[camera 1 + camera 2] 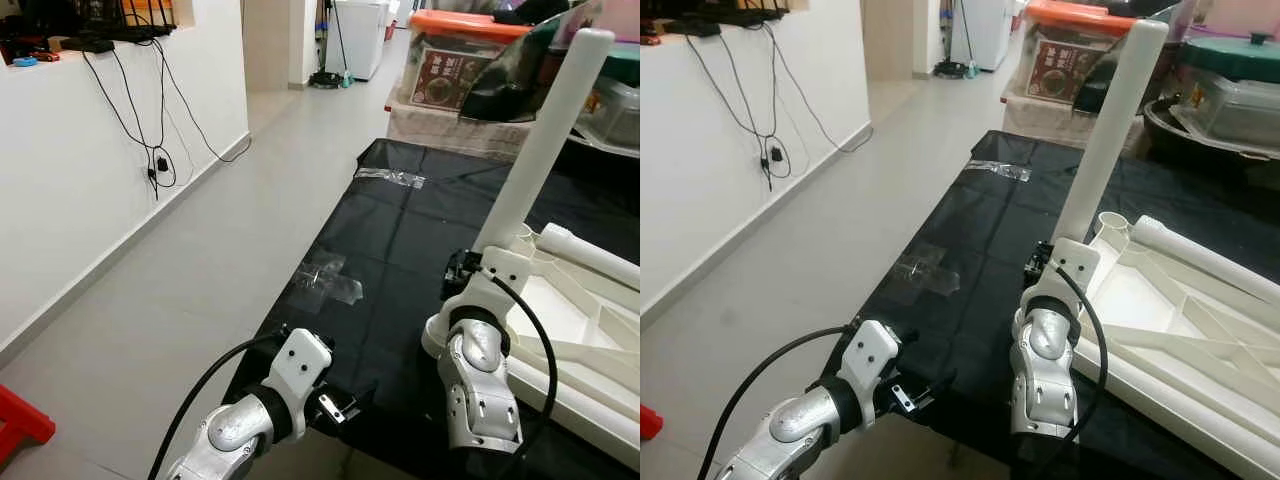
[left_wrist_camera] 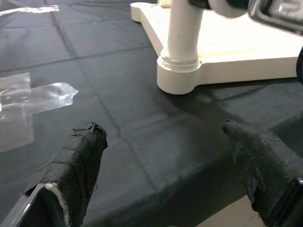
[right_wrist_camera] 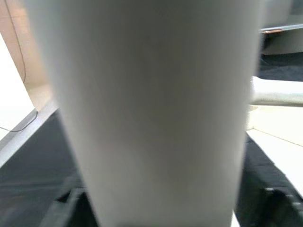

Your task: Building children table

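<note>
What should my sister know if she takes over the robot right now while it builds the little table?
Right end effector: against the standing white leg, low down; its grip is hidden, so treat it as unknown.
Left end effector: open, holding nothing, near the edge of the black mat.
White tabletop lies upside down on the mat.
Done: that leg sits in its corner socket. A second leg lies on the tabletop.
Left: check the leg is tight, fit the remaining legs, flip the table.
</note>
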`<state>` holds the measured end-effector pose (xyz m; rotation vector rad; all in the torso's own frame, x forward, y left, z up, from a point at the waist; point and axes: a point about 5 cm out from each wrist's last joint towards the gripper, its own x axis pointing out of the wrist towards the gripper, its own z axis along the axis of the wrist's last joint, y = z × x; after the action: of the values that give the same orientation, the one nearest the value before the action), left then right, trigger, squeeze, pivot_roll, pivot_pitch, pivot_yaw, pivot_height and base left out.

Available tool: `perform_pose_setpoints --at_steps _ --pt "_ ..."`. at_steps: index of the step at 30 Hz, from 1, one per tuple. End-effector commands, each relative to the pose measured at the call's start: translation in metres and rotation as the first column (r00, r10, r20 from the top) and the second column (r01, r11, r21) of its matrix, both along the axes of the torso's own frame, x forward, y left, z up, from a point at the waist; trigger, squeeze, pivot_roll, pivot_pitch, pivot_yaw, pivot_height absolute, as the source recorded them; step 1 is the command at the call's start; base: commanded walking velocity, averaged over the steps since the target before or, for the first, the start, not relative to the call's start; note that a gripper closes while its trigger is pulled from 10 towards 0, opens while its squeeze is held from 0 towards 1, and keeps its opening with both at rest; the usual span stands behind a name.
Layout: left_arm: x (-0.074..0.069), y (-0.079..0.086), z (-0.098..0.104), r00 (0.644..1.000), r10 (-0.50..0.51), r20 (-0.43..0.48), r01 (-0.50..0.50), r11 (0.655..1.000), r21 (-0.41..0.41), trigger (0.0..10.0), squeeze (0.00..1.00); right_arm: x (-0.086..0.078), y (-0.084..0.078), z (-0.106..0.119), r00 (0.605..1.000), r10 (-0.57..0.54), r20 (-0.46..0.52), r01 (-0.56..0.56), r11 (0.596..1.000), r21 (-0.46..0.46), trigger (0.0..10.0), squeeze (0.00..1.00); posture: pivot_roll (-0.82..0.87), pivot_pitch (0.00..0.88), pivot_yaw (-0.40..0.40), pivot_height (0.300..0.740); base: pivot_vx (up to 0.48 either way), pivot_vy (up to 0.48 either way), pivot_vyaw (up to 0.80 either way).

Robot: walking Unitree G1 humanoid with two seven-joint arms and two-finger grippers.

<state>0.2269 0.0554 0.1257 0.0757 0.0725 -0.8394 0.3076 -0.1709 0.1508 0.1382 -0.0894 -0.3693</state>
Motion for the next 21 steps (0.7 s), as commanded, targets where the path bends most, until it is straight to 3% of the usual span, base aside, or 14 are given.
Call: perform_pose_setpoints --at_steps 1,2,4,7,10,11,13,14,15,16,17,19,20,21 --pt "0.001 0.001 -0.003 1.000 -0.001 -0.007 0.001 1.000 0.009 10.0 0.00 0.000 0.006 -0.007 0.999 0.049 0.006 -0.049 0.998 0.027 10.0 0.00 0.16 0.000 -0.065 0.740 0.000 0.000 0.00" --pt "0.001 0.001 -0.003 1.000 -0.001 -0.007 0.001 1.000 0.008 10.0 0.00 0.001 0.004 -0.005 0.997 0.077 0.022 -0.078 0.997 0.026 10.0 0.00 0.16 0.000 -0.065 0.740 0.000 0.000 0.00" --pt "0.001 0.000 -0.003 1.000 -0.003 -0.005 0.003 1.000 0.007 10.0 0.00 0.007 -0.004 0.000 0.957 0.284 0.051 -0.285 0.958 0.012 10.0 0.00 0.16 0.000 -0.063 0.740 0.000 0.000 0.00" --pt "0.001 0.000 -0.002 1.000 -0.004 -0.005 0.004 1.000 0.007 10.0 0.00 0.008 -0.007 0.001 0.933 0.356 0.051 -0.356 0.934 0.004 10.0 0.00 0.16 0.000 -0.063 0.740 0.000 0.000 0.00" --pt "0.001 -0.002 -0.002 1.000 -0.008 -0.002 0.008 1.000 0.006 10.0 0.00 0.011 -0.015 0.011 0.700 0.714 -0.006 -0.714 0.700 -0.013 10.0 0.00 0.15 0.000 -0.060 0.740 0.000 0.000 0.00" --pt "0.001 -0.002 -0.002 1.000 -0.008 -0.002 0.008 1.000 0.006 10.0 0.00 0.011 -0.015 0.011 0.700 0.714 -0.006 -0.714 0.700 -0.013 10.0 0.00 0.15 0.000 -0.060 0.740 0.000 0.000 0.00" --pt "0.002 -0.002 -0.002 1.000 -0.009 -0.001 0.009 1.000 0.006 10.0 0.00 0.011 -0.016 0.015 0.538 0.840 -0.074 -0.843 0.538 -0.028 10.0 0.00 0.15 0.000 -0.062 0.740 0.000 0.000 0.00" --pt "0.002 -0.003 -0.002 1.000 -0.010 -0.001 0.010 1.000 0.006 10.0 0.00 0.012 -0.016 0.017 0.480 0.871 -0.103 -0.877 0.479 -0.034 10.0 0.00 0.15 0.000 -0.062 0.740 0.000 0.000 0.00" --pt "0.002 -0.003 -0.002 1.000 -0.010 -0.001 0.010 1.000 0.006 10.0 0.00 0.012 -0.016 0.017 0.480 0.871 -0.103 -0.877 0.479 -0.034 10.0 0.00 0.15 0.000 -0.062 0.740 0.000 0.000 0.00" --pt "0.002 -0.003 -0.002 1.000 -0.010 -0.001 0.010 1.000 0.007 10.0 0.00 0.012 -0.013 0.018 0.395 0.909 -0.132 -0.919 0.393 -0.041 10.0 0.00 0.15 0.000 -0.062 0.740 0.000 0.000 0.00" --pt "0.002 -0.003 -0.002 1.000 -0.010 -0.001 0.010 1.000 0.007 10.0 0.00 0.012 -0.013 0.018 0.395 0.909 -0.132 -0.919 0.393 -0.041 10.0 0.00 0.15 0.000 -0.062 0.740 0.000 0.000 0.00" --pt "0.002 -0.003 -0.002 1.000 -0.011 -0.001 0.011 1.000 0.009 10.0 0.00 0.015 -0.006 0.017 0.232 0.954 -0.193 -0.973 0.230 -0.033 10.0 0.00 0.17 0.000 -0.070 0.740 0.000 0.000 0.00" --pt "0.002 -0.003 -0.002 1.000 -0.011 -0.001 0.011 1.000 0.009 10.0 0.00 0.015 -0.006 0.017 0.232 0.954 -0.193 -0.973 0.230 -0.033 10.0 0.00 0.17 0.000 -0.070 0.740 0.000 0.000 0.00" --pt "0.002 -0.002 -0.002 1.000 -0.011 -0.001 0.011 1.000 0.009 10.0 0.00 0.016 -0.004 0.017 0.188 0.960 -0.209 -0.982 0.186 -0.028 10.0 0.00 0.17 0.000 -0.070 0.740 0.000 0.000 0.00"
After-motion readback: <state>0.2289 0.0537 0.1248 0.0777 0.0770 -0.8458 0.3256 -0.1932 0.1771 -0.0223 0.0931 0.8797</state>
